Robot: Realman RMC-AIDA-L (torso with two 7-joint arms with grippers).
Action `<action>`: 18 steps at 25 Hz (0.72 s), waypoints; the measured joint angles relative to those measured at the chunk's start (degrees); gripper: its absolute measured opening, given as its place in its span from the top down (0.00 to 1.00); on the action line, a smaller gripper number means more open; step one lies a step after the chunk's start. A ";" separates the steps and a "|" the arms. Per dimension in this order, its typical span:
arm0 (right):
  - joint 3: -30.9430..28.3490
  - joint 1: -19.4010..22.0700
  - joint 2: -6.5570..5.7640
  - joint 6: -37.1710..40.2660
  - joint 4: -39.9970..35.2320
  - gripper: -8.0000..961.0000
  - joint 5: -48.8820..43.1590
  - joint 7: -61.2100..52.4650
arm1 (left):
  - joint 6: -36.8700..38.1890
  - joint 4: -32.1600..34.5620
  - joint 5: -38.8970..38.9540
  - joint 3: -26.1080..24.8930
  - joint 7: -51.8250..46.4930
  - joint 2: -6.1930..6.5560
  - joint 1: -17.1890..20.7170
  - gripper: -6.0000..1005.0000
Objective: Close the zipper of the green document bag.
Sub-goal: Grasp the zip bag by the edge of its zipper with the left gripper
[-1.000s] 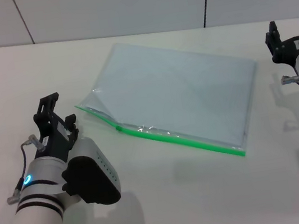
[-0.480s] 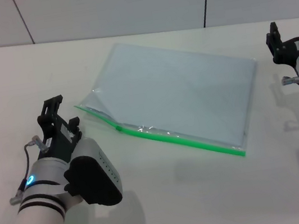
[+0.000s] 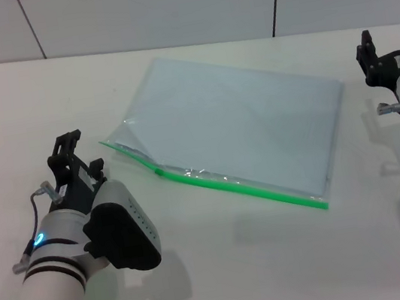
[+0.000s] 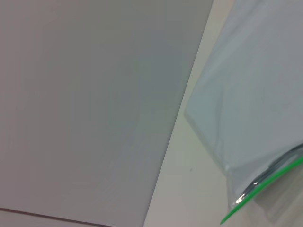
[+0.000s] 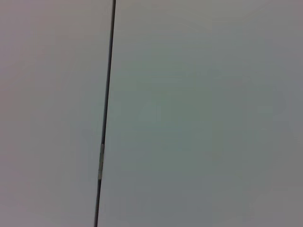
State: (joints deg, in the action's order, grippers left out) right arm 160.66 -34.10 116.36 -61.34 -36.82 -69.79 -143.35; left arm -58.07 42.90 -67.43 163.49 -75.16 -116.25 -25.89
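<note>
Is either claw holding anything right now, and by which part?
Nothing is held. The left claw is open beside the green document bag, clear of its zipper. The right claw is open by the bag's far side.

The green document bag (image 3: 239,132) looks like thin translucent plastic, smooth and faintly glossy, with creases near its open corner. Its zipper (image 3: 220,183) is bright, shiny green plastic. The table (image 3: 226,267) is matt, smooth and off-white.

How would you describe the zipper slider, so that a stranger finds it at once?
On the white table lies the green document bag, a flat pale blue pouch. Its near long edge is the zipper, a bright green strip. The slider is the small green bump on that strip, near its left end.
</note>
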 joint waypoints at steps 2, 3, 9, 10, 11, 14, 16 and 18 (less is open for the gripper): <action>0.00 0.00 0.00 0.00 0.00 0.29 0.00 0.02 | -0.01 -0.24 0.09 0.10 -0.03 -0.01 -0.14 0.32; 0.00 0.00 0.00 0.00 0.00 0.29 0.00 0.05 | -0.01 -0.52 0.10 0.11 -0.04 -0.04 -0.22 0.32; 0.00 0.01 0.00 0.00 0.00 0.29 0.00 0.22 | -0.01 -1.56 0.12 0.21 -0.03 -0.12 -0.92 0.32; 0.00 0.01 0.00 0.00 -0.02 0.29 0.00 0.23 | 0.05 -1.90 0.12 0.13 -0.04 -0.11 -1.10 0.32; 0.00 0.01 0.00 0.00 -0.05 0.29 0.00 0.24 | 0.15 -2.55 0.13 -0.02 -0.04 -0.13 -1.53 0.32; 0.00 0.01 0.00 0.00 -0.17 0.29 0.00 0.25 | 0.17 -3.00 0.17 -0.10 -0.04 -0.17 -2.01 0.32; 0.00 0.00 0.00 0.00 -0.18 0.29 0.00 0.26 | 0.45 -3.36 0.19 -0.09 -0.04 -0.18 -2.46 0.32; 0.00 0.01 0.00 0.00 -0.20 0.29 0.00 0.27 | 1.02 -3.75 0.26 -0.17 -0.03 -0.19 -2.81 0.32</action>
State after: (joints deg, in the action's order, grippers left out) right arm 160.66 -34.10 116.36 -61.34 -37.02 -69.79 -143.08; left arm -57.04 39.16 -67.17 163.32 -75.19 -116.44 -28.70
